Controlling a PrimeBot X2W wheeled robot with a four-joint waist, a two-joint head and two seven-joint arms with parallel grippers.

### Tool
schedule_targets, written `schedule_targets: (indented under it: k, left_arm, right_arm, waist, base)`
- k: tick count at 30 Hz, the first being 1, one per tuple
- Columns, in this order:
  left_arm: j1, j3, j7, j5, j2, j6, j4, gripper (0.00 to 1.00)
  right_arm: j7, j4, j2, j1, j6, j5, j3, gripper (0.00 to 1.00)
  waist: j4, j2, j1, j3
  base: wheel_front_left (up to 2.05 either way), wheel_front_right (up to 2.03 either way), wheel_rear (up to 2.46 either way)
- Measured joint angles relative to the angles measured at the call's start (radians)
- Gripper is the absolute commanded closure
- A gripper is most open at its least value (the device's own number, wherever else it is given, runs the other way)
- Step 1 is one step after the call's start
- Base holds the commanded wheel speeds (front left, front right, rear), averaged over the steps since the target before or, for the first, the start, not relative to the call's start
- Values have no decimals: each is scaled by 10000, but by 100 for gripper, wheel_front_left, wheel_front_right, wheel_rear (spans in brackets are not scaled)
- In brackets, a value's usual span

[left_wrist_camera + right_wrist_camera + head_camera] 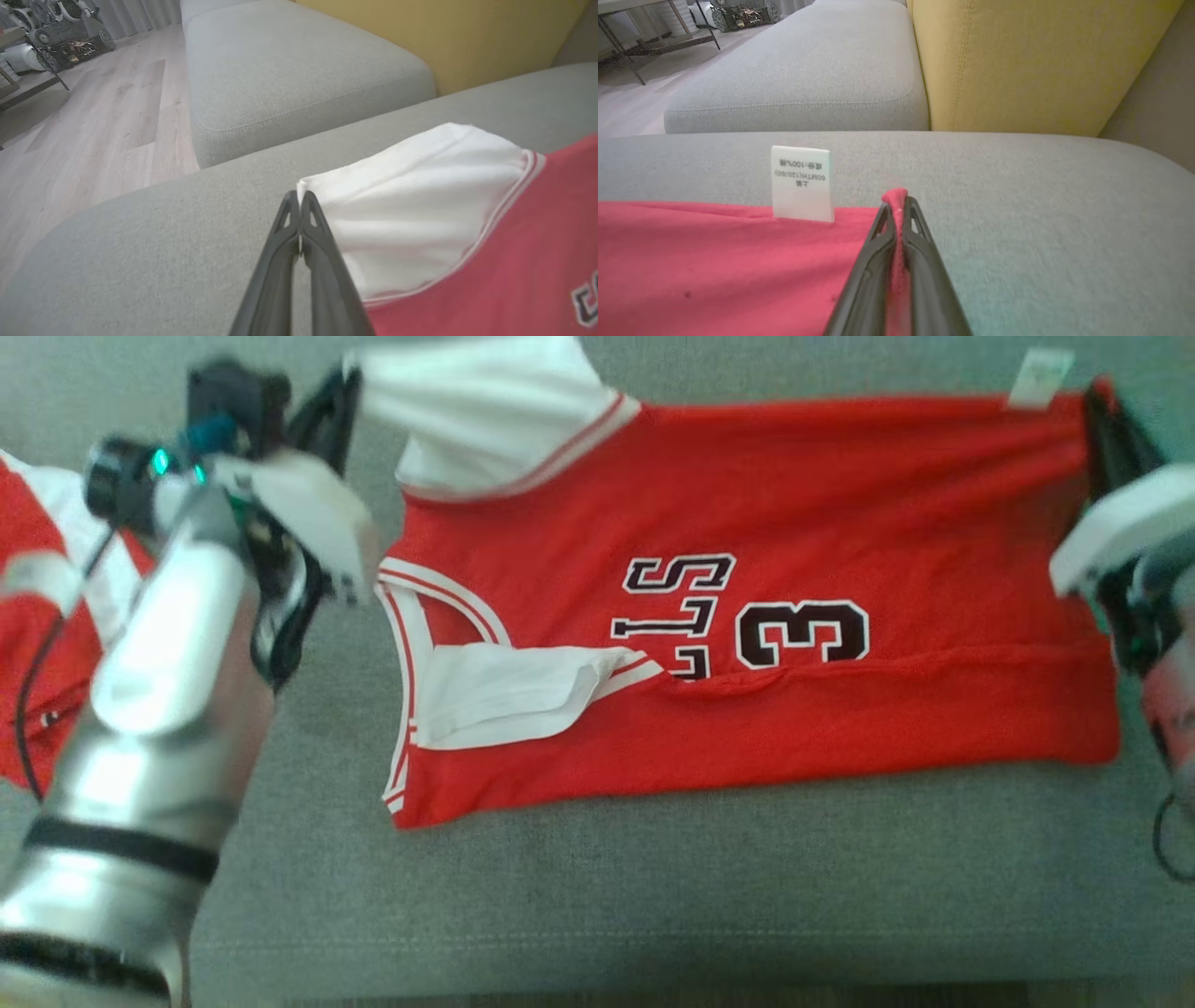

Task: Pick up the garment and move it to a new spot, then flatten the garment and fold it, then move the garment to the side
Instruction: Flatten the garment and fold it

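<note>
Left gripper point(299, 199): fingers are seen pressed together, with the white sleeve point(411, 196) edge pinched between them.
Garment point(766, 616): a red jersey is spread on the grey sofa cushion point(653, 896), stretched between both grippers.
Handling: it is judged light, soft and limp, and best taken by corners and hems.
Right gripper point(899, 201): fingers are closed on the red hem corner, beside the label point(802, 183).
</note>
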Motion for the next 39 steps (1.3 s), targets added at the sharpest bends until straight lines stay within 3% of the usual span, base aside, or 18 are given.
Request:
schedule_targets:
  k: [9, 18, 28, 29, 30, 31, 32, 33, 39]
  left_arm:
    - [2280, -510, 863, -21, 863, -79, -1956, 100]
    - [4381, -1020, 2192, -268, 1705, -23, -4048, 100]
    - [5288, -1361, 2531, -255, 2069, 209, -4575, 100]
    - [5343, -1375, 2529, -257, 2088, 232, -4569, 100]
    - [5415, -1375, 2529, -259, 2096, 290, -4558, 100]
    - [5484, -1390, 2535, -261, 2098, 291, -4543, 96]
    - [5564, -1409, 2583, -263, 2102, 293, -4531, 57]
    - [5646, -1434, 2623, -265, 2107, 293, -4508, 4]
    - [6006, -1538, 2821, -481, 2171, 399, -4502, 0]
  right_arm:
    - [25, -575, -353, 1471, 0, 543, 366, 100]
    - [1198, -1388, -798, 2911, 0, 1091, 911, 100]
    - [2499, -2130, -1087, 3653, 0, 1338, 1062, 97]
    - [2614, -2220, -1108, 3762, 0, 1338, 1085, 55]
    - [2723, -2263, -1110, 3856, 0, 1365, 1081, 0]
    - [2834, -2297, -1120, 3955, 0, 1394, 1081, 0]
    - [2926, -2313, -1129, 4031, 0, 1394, 1080, 0]
    - [2974, -2347, -1174, 4118, 0, 1390, 1057, 0]
    - [2757, -2397, -1221, 4193, 0, 1145, 499, 0]
  waist:
    - [141, 0, 0, -961]
    - [293, 0, -1, -1739]
    - [7, 0, -1, -2062]
    - [-28, 0, 0, -2106]
    - [-62, 0, 0, -2154]
    - [-96, 1, 0, -2203]
    - [-129, 1, -1, -2253]
    - [-161, 1, -1, -2303]
    - [-286, 0, 0, -2528]
  base:
    - [0, 0, 0]
    - [0, 0, 0]
    - [0, 0, 0]
    - [0, 0, 0]
    - [0, 0, 0]
    - [0, 0, 0]
    - [0, 0, 0]
    - [0, 0, 0]
    - [0, 0, 0]
